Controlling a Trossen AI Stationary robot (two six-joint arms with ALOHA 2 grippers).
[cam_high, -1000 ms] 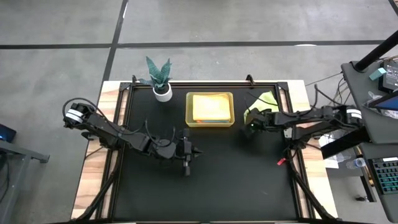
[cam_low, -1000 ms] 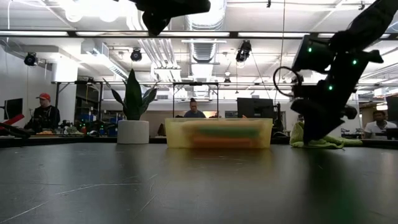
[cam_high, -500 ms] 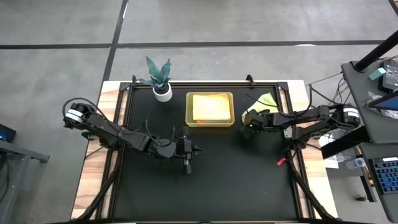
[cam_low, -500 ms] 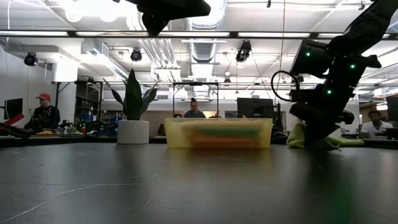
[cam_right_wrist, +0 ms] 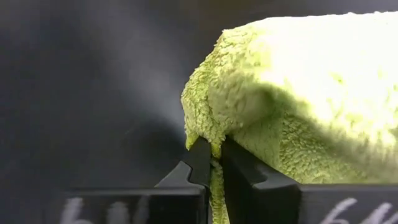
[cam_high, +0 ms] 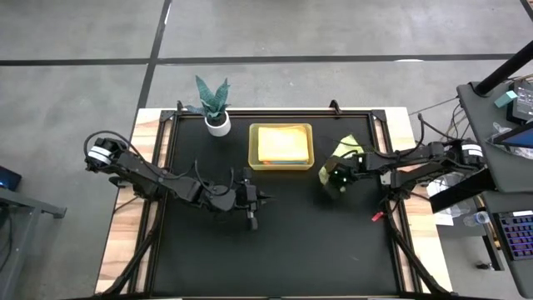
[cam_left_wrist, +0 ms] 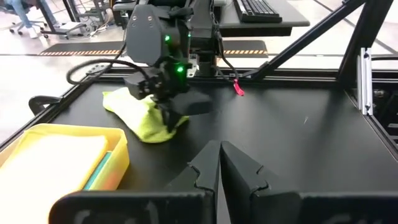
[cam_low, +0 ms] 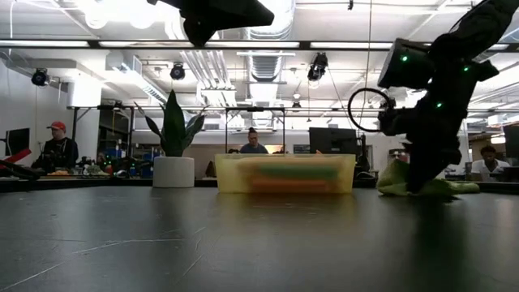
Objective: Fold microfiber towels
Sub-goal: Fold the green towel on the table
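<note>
1. The right pincer (cam_high: 334, 178) is clenched on an edge of the lime towel (cam_high: 343, 156); its wrist view shows both fingers (cam_right_wrist: 200, 163) nipping the green pile between them.
2. That towel lies crumpled near the bench's (cam_high: 316, 242) far right corner, just to the right of the bin (cam_high: 281, 146), with the nipped edge toward the bench's middle.
3. The low view shows the towel as a low heap on the bench under the right arm (the bulk of it is not off the surface).
4. The other towels sit stacked in the bin; from above a yellow one is on top, and coloured edges show at its side in the left wrist view.
5. The left pincer (cam_high: 261, 198) is clenched on nothing, hovering over the bench's middle, well apart from the towel.
6. A potted plant (cam_high: 214, 106) stands at the far edge, left of the bin.
7. Step in hand, as I judge it: fetching the first towel into the open working area, not yet folding.
8. The next move likely calls for drawing the towel toward the bench's middle and spreading it flat, the left pincer taking a second corner (one nipped edge alone would leave it bunched).
</note>
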